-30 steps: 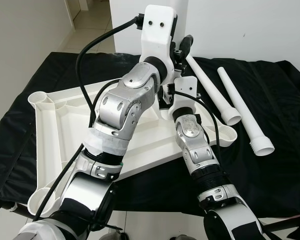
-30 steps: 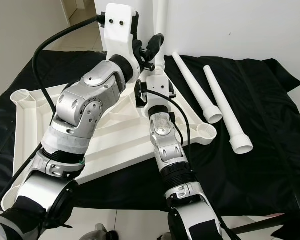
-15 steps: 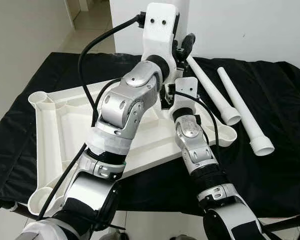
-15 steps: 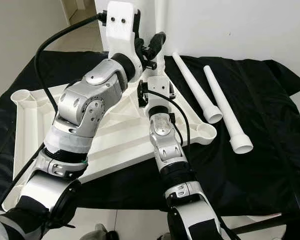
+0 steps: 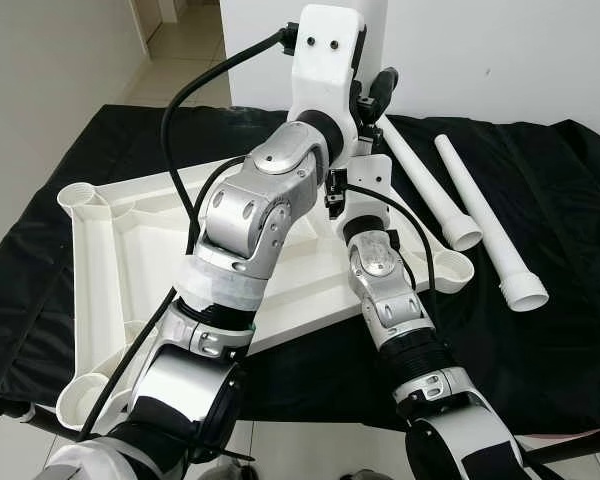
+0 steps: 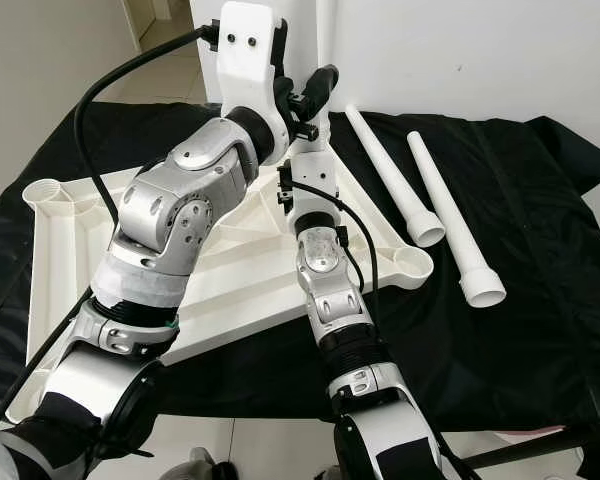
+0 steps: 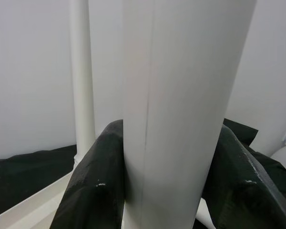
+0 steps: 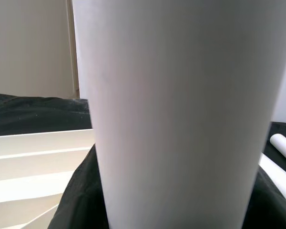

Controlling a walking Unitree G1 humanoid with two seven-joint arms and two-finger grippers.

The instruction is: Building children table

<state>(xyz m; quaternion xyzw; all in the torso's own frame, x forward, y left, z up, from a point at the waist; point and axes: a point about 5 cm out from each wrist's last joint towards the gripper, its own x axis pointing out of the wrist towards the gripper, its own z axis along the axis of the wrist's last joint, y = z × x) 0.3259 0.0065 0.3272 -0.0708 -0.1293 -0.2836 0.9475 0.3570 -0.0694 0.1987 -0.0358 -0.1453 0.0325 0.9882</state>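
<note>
Both grippers clamp the upright white leg [image 7: 181, 114] held over the overturned tabletop [image 5: 130, 250]: left gripper [image 7: 171, 157] jaws closed on it, right gripper [image 8: 181, 191] seemingly likewise, lower down.

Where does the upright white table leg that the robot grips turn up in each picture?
Left eye view: upright leg at top centre, just past the left wrist.
Right eye view: top centre.
Left wrist view: centre, clamped between black fingers.
Right wrist view: centre, very close.
Shared landmark: the white tabletop lying on the black cloth.
</note>
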